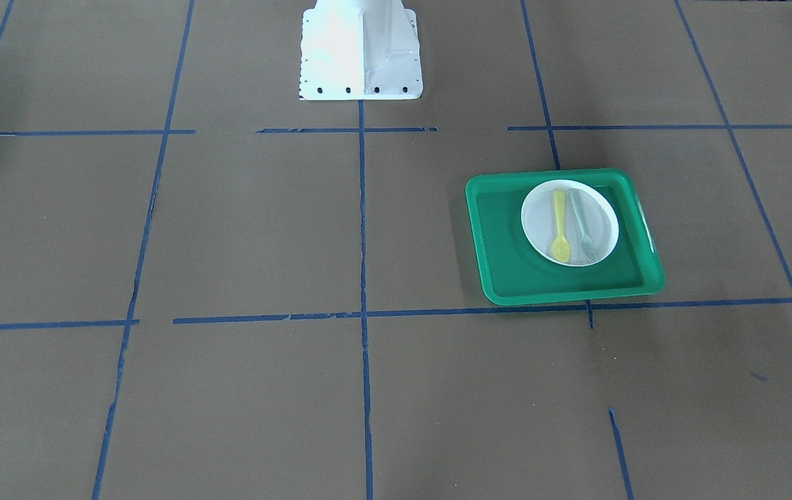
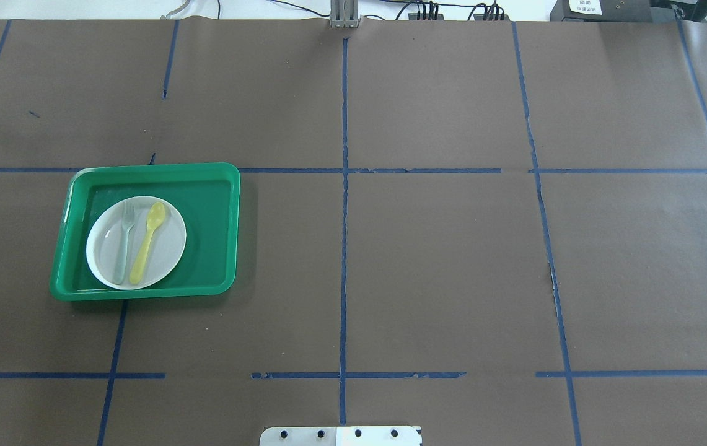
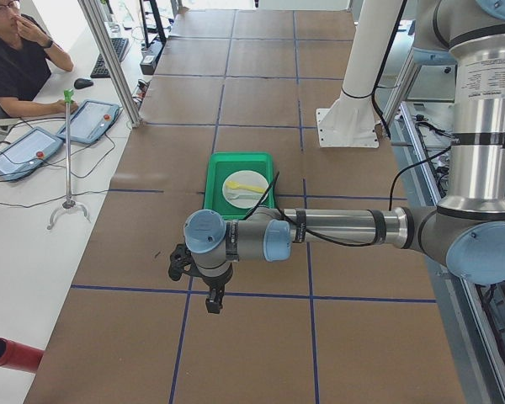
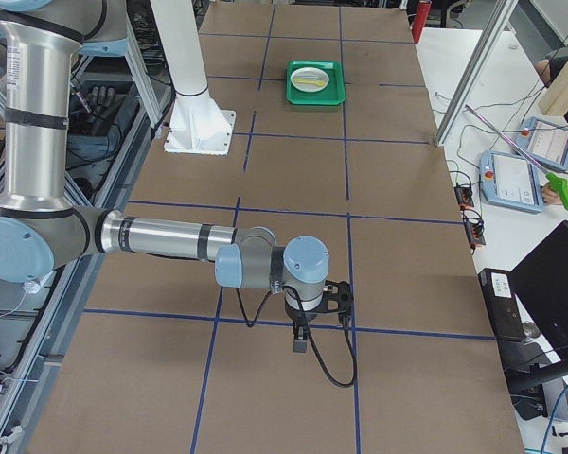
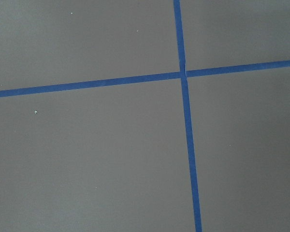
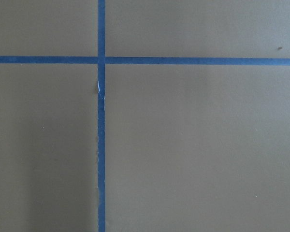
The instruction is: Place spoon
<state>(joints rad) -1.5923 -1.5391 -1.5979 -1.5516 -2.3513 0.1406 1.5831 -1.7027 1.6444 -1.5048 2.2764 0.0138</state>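
The yellow spoon point(image 2: 147, 241) lies on a white plate point(image 2: 169, 248), right of a pale grey-green fork point(image 2: 124, 241). The plate sits in a green tray point(image 2: 214, 235) on the table's left side. The spoon point(image 1: 560, 226), plate point(image 1: 540, 219) and tray point(image 1: 507, 278) also show in the front-facing view. My left gripper point(image 3: 212, 303) shows only in the exterior left view, well short of the tray, above the paper. My right gripper point(image 4: 300, 342) shows only in the exterior right view, far from the tray point(image 4: 314, 95). I cannot tell whether either is open or shut.
Brown paper with blue tape lines point(image 2: 344, 248) covers the table. The white robot base point(image 1: 361, 52) stands at the middle of my edge. Both wrist views show only paper and crossing tape point(image 5: 184, 75). An operator point(image 3: 17, 59) sits beyond the far side.
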